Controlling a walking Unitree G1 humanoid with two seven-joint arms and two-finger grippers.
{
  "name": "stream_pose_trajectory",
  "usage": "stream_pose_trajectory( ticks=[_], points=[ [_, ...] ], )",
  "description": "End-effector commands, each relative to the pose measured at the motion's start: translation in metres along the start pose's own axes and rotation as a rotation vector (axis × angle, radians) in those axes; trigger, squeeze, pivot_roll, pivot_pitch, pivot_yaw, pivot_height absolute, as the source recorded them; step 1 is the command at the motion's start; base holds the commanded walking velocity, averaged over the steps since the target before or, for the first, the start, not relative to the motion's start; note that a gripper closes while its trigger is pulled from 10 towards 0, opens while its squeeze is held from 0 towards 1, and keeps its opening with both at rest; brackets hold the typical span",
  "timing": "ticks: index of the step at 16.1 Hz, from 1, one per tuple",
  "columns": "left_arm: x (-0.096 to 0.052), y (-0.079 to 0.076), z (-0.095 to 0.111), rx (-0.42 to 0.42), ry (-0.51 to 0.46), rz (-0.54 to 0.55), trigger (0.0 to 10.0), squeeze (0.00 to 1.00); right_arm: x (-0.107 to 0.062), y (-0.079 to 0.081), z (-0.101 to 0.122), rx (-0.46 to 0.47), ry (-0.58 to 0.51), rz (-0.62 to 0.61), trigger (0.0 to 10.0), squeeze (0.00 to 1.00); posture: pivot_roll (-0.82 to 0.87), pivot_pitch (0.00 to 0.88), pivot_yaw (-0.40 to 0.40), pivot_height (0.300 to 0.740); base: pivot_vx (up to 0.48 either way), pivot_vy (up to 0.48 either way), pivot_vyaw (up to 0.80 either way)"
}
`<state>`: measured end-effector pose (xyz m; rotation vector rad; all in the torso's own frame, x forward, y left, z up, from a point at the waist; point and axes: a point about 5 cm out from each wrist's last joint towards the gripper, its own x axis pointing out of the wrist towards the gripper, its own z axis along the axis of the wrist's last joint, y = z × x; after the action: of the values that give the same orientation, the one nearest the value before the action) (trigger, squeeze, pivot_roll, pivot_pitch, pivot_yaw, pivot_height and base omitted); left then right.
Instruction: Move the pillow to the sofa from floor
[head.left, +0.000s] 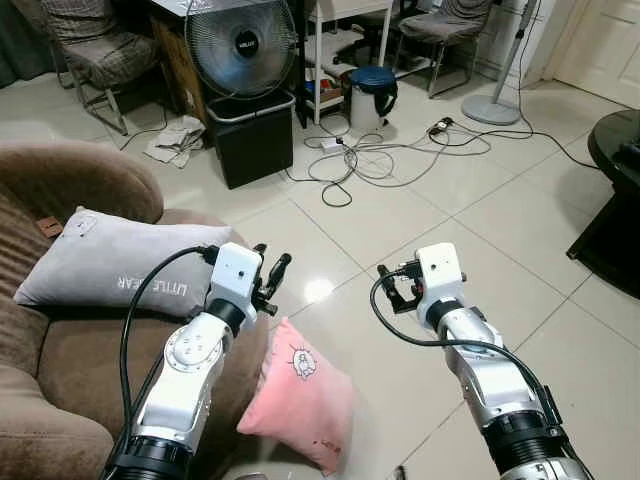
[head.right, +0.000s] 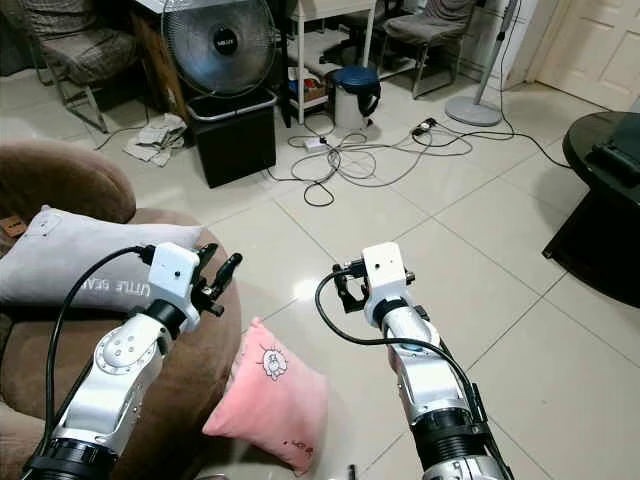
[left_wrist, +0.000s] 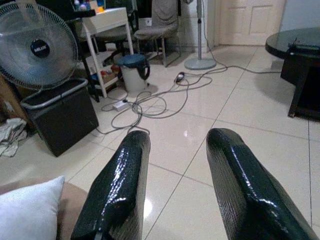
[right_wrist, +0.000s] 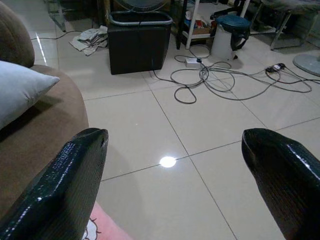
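two pillows: one pink pillow (head.left: 298, 400) on the floor, one grey pillow (head.left: 115, 262) on the brown sofa (head.left: 60, 380). one fan (head.left: 241, 45), two chairs (head.left: 95, 45), one black box (head.left: 255, 140).
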<state>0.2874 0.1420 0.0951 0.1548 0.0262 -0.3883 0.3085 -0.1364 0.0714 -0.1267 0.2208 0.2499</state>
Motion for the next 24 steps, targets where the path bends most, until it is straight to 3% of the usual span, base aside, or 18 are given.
stream_pose_trajectory(
  ticks=[1, 8, 18, 24],
  points=[
    [0.0, 0.003, -0.001, 0.029, 0.012, 0.006, 10.0, 0.0, 0.003, 0.0, 0.005, -0.009, -0.017, 0.005, 10.0, 0.0, 0.07, 0.0, -0.01, 0.74, 0.0, 0.0, 0.0],
    [-0.003, 0.008, -0.001, 0.049, -0.002, 0.005, 10.0, 0.0, 0.002, -0.004, 0.004, -0.036, -0.025, -0.044, 10.0, 0.0, 0.06, 0.0, 0.004, 0.74, 0.0, 0.0, 0.0],
    [-0.003, 0.009, -0.001, 0.074, -0.001, 0.008, 10.0, 0.0, 0.003, -0.003, 0.003, -0.033, -0.01, -0.039, 10.0, 0.0, 0.06, 0.0, 0.007, 0.74, 0.0, -0.412, 0.0],
    [0.0, 0.013, -0.005, 0.038, 0.034, 0.032, 10.0, 0.0, 0.004, -0.004, 0.003, -0.034, -0.009, -0.042, 10.0, 0.0, 0.05, 0.0, 0.007, 0.74, 0.0, 0.306, 0.0]
  ],
)
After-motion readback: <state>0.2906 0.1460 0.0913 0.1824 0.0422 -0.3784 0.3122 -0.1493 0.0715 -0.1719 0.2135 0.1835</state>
